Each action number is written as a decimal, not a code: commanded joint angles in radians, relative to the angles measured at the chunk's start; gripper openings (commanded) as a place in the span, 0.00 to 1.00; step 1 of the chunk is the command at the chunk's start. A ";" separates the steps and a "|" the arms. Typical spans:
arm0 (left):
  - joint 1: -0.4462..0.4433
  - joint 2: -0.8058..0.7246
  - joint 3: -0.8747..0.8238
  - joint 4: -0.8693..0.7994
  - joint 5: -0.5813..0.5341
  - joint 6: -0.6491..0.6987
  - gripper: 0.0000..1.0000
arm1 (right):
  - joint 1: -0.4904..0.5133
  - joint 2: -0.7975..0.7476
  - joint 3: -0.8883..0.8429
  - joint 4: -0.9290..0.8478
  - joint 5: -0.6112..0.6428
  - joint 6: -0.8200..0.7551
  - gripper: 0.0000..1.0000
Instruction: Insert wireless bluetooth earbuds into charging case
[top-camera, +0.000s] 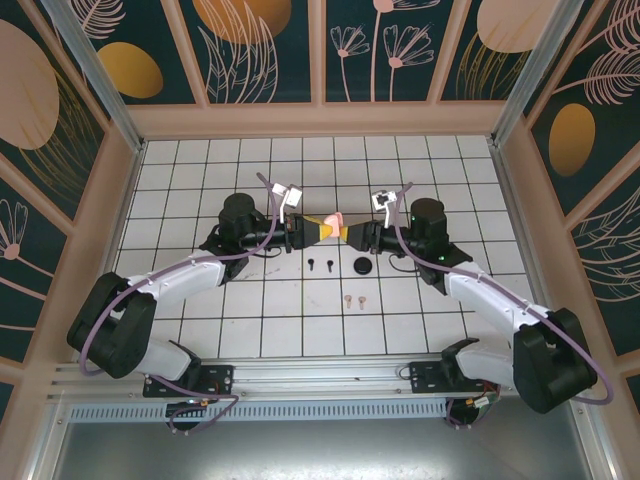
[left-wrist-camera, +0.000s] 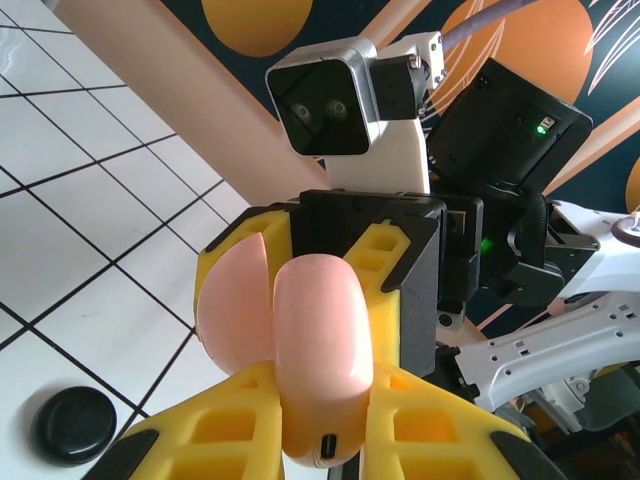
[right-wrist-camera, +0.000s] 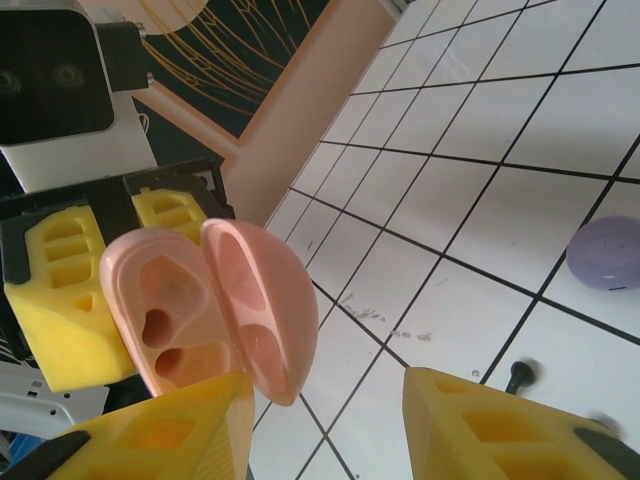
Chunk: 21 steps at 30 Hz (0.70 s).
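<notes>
An open pink charging case (left-wrist-camera: 322, 340) is held above the table, with my left gripper (left-wrist-camera: 320, 385) shut on its body, charging port facing the camera. In the right wrist view its two earbud sockets (right-wrist-camera: 165, 340) are empty and the lid (right-wrist-camera: 262, 300) stands ajar. My right gripper (right-wrist-camera: 325, 425) is open, its left finger (right-wrist-camera: 175, 430) right beside the lid's edge; whether they touch I cannot tell. From above, both grippers meet at the case (top-camera: 336, 221). Two pink earbuds (top-camera: 354, 299) and two black earbuds (top-camera: 321, 265) lie on the tiles below.
A shut black round case (top-camera: 363, 267) lies right of the black earbuds, also low left in the left wrist view (left-wrist-camera: 75, 425). A lilac case (right-wrist-camera: 605, 252) rests on the tiles at the right edge of the right wrist view. Walls enclose the white tiled table (top-camera: 200, 180).
</notes>
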 joint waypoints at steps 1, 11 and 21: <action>-0.004 -0.011 0.009 0.035 0.019 -0.006 0.00 | 0.010 0.012 0.040 0.046 0.009 0.002 0.43; -0.004 -0.017 0.005 0.034 0.020 -0.003 0.00 | 0.011 0.028 0.049 0.043 0.033 0.006 0.32; -0.004 -0.011 0.000 0.038 0.018 -0.003 0.00 | 0.036 0.052 0.071 0.044 0.029 0.004 0.25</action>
